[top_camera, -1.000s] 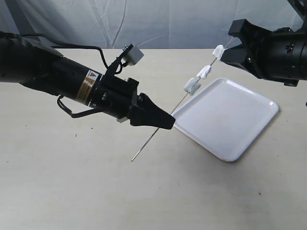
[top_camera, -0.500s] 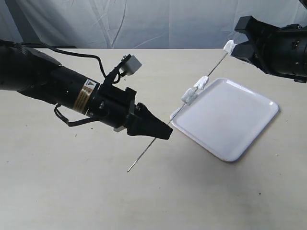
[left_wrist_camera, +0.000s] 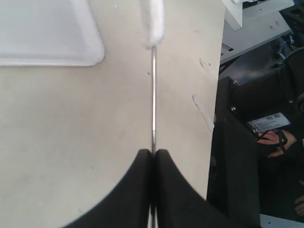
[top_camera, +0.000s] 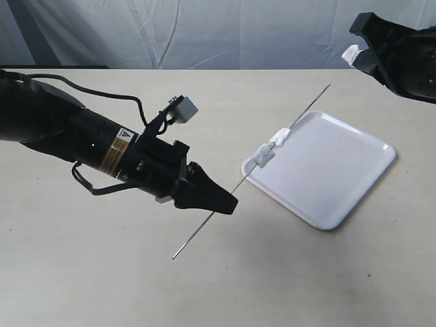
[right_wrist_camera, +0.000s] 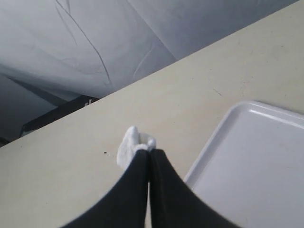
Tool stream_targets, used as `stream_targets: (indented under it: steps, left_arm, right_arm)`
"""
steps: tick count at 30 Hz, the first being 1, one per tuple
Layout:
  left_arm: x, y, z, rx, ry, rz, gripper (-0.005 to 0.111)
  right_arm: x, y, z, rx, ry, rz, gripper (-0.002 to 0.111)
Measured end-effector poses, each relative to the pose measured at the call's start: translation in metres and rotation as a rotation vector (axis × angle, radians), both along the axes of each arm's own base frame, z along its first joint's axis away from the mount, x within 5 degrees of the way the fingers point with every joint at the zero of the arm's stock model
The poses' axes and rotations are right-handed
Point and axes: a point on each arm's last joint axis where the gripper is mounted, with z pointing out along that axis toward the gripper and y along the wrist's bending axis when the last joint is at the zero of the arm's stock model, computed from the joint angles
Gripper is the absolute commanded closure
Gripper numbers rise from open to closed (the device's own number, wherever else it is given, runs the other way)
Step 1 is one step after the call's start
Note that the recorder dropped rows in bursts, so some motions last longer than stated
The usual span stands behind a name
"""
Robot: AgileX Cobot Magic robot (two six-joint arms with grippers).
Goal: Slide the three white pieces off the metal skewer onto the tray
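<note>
My left gripper (top_camera: 225, 203) (left_wrist_camera: 153, 152) is shut on the metal skewer (top_camera: 238, 184) (left_wrist_camera: 153, 99), which slants up toward the back right. Two white pieces (top_camera: 261, 158) (top_camera: 279, 138) sit on the rod over the near left corner of the tray (top_camera: 340, 177). One of them (left_wrist_camera: 152, 21) shows up blurred in the left wrist view. My right gripper (top_camera: 355, 56) (right_wrist_camera: 150, 152) hangs high at the back right, clear of the skewer, shut on the third white piece (top_camera: 352, 53) (right_wrist_camera: 131, 146).
The white tray (left_wrist_camera: 57, 47) (right_wrist_camera: 256, 156) lies on a beige table with a grey cloth backdrop behind. The skewer's lower tip (top_camera: 173, 257) is in the air well above the tabletop in front of my left arm.
My right gripper pulled the top white piece off the skewer's end and moved up and right. My left gripper lowered the skewer and drew it to the left.
</note>
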Motion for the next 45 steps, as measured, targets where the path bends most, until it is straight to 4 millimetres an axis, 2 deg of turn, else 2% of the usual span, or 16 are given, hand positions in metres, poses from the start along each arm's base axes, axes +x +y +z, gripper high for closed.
stream_targets:
  steps: [6, 14, 22, 27, 31, 34, 36, 40, 42, 45]
  left_arm:
    - [0.003, 0.002, 0.004, 0.026, -0.06, 0.037, 0.107]
    - [0.005, 0.004, 0.016, 0.037, -0.125, 0.077, 0.107]
    - [0.009, 0.006, 0.014, 0.071, -0.152, 0.118, 0.107]
    - [0.015, 0.008, 0.011, 0.112, -0.174, 0.172, 0.107]
    - [0.016, 0.009, 0.01, 0.124, -0.174, 0.194, 0.107]
    - [0.018, 0.009, 0.009, 0.134, -0.183, 0.207, 0.107]
    - [0.018, 0.01, 0.009, 0.14, -0.184, 0.213, 0.107]
    - [0.018, 0.008, 0.001, 0.142, -0.145, 0.198, 0.107]
    - [0.019, 0.008, -0.004, 0.149, -0.13, 0.198, 0.107]
    - [0.02, 0.004, 0.0, 0.121, -0.127, 0.197, 0.107]
  right_arm:
    - [-0.001, -0.001, -0.009, -0.036, 0.019, 0.01, 0.109]
    - [0.006, 0.003, -0.056, -0.067, 0.19, 0.037, 0.109]
    - [0.017, 0.006, -0.096, -0.098, 0.331, 0.035, 0.109]
    - [0.021, 0.006, -0.116, -0.116, 0.395, 0.028, 0.093]
    - [0.023, 0.005, -0.132, -0.126, 0.447, 0.009, 0.076]
    - [0.023, 0.009, -0.13, -0.096, 0.455, 0.037, 0.075]
    - [0.024, 0.016, -0.114, -0.044, 0.423, 0.102, 0.075]
    - [0.015, 0.028, -0.062, 0.039, 0.281, 0.256, 0.075]
    - [0.009, 0.029, -0.048, 0.052, 0.239, 0.288, 0.075]
    - [0.004, 0.033, -0.044, 0.077, 0.243, 0.344, 0.075]
